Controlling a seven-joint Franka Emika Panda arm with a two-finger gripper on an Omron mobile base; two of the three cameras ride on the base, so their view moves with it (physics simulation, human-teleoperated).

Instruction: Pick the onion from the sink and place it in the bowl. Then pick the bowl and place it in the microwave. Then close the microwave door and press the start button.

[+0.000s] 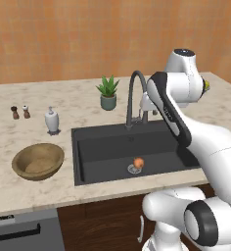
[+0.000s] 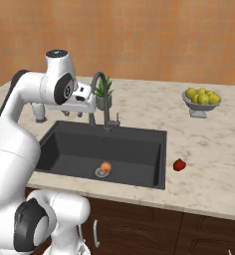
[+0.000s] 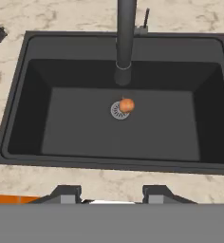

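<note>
Your hand (image 3: pixel 111 193) hung high over the sink (image 3: pixel 19 118), looking down into it, with its two dark fingertips (image 3: pixel 66 193) set well apart and nothing between them, so it was open and empty. In the side views the hand (image 2: pixel 59 113) sat above the sink's middle, close to the arched faucet (image 2: pixel 102 97) and well clear of the basin floor.

You had the onion (image 3: pixel 126 105) lying on the sink floor, touching the round steel drain (image 3: pixel 117 111) at its edge, near the middle of the basin. Open black floor lay all around it, and the four sink walls stood well away from it. From above, the faucet spout ended just behind the onion, so the room straight over it was narrowed on that side.

To your left, the wooden bowl (image 1: pixel 37 161) sat upright and empty on the bench (image 1: pixel 49 193), near the front edge and apart from the sink's left rim. Behind it stood a white soap bottle (image 1: pixel 51 120) and two small shakers (image 1: pixel 20 112), with bare stone between them and the bowl. A potted plant (image 1: pixel 107 92) stood behind the sink, just beside the faucet base.

To your right, a small red fruit (image 2: pixel 178 165) lay on the bench just beside the sink's right rim. Farther back stood a grey footed bowl of yellow-green fruit (image 2: pixel 201 101), well apart from the sink.
</note>
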